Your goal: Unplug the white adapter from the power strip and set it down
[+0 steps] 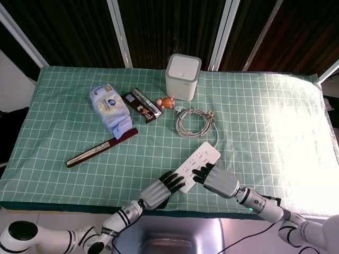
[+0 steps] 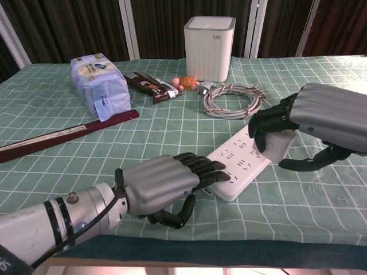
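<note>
Looking down from the head view, I saw my left hand (image 1: 160, 191) resting on the near end of the white power strip (image 1: 200, 159), which lay slantwise on the green checked counter (image 1: 63, 132). My right hand (image 1: 220, 180) sat over the middle of the strip, fingers (image 1: 204, 171) curled down; the white adapter was hidden beneath them there. A coiled cable (image 1: 194, 121) lay just beyond the strip's far end, near a white box (image 1: 183, 76).

From the chest view, my left hand (image 2: 163, 184) pressed its dark fingers (image 2: 200, 168) flat on the strip's (image 2: 238, 163) near end, holding nothing. My right hand (image 2: 312, 123) had its fingers wrapped round the white adapter (image 2: 278, 143), which sat at the strip's right edge; I could not tell whether it was seated in the socket or already lifted.
</note>
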### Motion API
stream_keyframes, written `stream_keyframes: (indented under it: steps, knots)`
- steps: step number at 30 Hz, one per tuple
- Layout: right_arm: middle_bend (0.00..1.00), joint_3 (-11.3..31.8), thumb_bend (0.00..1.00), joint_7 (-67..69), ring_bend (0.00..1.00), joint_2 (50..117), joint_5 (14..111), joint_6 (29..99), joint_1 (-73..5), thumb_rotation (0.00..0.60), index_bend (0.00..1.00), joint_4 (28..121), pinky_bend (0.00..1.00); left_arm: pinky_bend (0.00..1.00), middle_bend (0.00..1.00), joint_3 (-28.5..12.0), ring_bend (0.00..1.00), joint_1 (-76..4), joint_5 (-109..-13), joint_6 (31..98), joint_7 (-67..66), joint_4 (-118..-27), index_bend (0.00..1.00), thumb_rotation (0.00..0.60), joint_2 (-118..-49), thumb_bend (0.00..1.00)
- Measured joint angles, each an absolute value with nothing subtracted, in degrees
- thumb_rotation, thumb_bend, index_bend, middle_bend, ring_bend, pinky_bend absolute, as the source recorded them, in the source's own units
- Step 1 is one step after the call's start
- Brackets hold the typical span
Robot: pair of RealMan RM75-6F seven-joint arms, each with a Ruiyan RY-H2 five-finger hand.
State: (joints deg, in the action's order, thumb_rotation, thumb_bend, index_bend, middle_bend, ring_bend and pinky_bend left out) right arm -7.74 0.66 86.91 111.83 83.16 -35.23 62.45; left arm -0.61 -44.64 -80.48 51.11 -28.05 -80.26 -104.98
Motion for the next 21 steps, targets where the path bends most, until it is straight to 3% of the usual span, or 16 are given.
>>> stream_keyframes:
  steps: [6,9,12,14,16,17,18,21]
  knots:
    - [0.60,-8.67,0.49,-2.18,0.57,83.08,111.05,82.43,-33.58,0.600,0.91,62.57,0.68,0.06,0.00,-1.16,0.00,-43.94,-81.30,53.10,-26.39,-81.99,0.00,0.386,-101.46,0.84]
    - [0.60,-9.17,0.49,-4.68,0.55,81.93,109.97,80.29,-32.69,0.600,0.86,62.20,0.67,0.06,0.00,-1.31,0.00,-43.56,-81.63,53.90,-25.69,-82.96,0.00,0.381,-99.69,0.83]
    - [0.55,-9.39,0.49,-6.90,0.45,81.05,108.33,77.11,-32.18,0.600,0.70,62.14,0.65,0.06,0.00,-1.43,0.00,-43.18,-81.72,54.48,-25.10,-83.69,0.00,0.380,-98.21,0.81]
    - [0.48,-9.48,0.49,-8.39,0.39,80.42,107.16,74.40,-32.08,0.600,0.58,62.72,0.61,0.06,0.00,-1.51,0.00,-42.89,-81.68,54.86,-24.86,-84.02,0.00,0.378,-97.37,0.77]
    - [0.36,-9.58,0.47,-10.12,0.30,79.57,105.59,70.69,-32.10,0.600,0.40,63.86,0.53,0.07,0.00,-1.58,0.00,-42.64,-81.58,55.15,-24.60,-84.27,0.00,0.373,-96.76,0.72]
    - [0.32,-9.58,0.45,-10.95,0.27,79.15,104.85,69.03,-32.13,0.600,0.33,64.55,0.50,0.07,0.00,-1.64,0.00,-42.48,-81.53,55.39,-24.41,-84.43,0.00,0.373,-96.38,0.70]
    - [0.25,-9.57,0.39,-12.02,0.21,78.54,103.86,66.97,-32.21,0.600,0.20,65.67,0.44,0.07,0.00,-1.71,0.00,-42.37,-81.52,55.61,-24.25,-84.55,0.00,0.370,-96.10,0.67]
    - [0.10,-9.37,0.26,-13.63,0.07,76.83,101.43,63.50,-32.37,0.600,0.00,68.97,0.30,0.07,0.00,-1.88,0.00,-42.00,-81.72,56.48,-23.81,-84.88,0.00,0.366,-95.20,0.62]
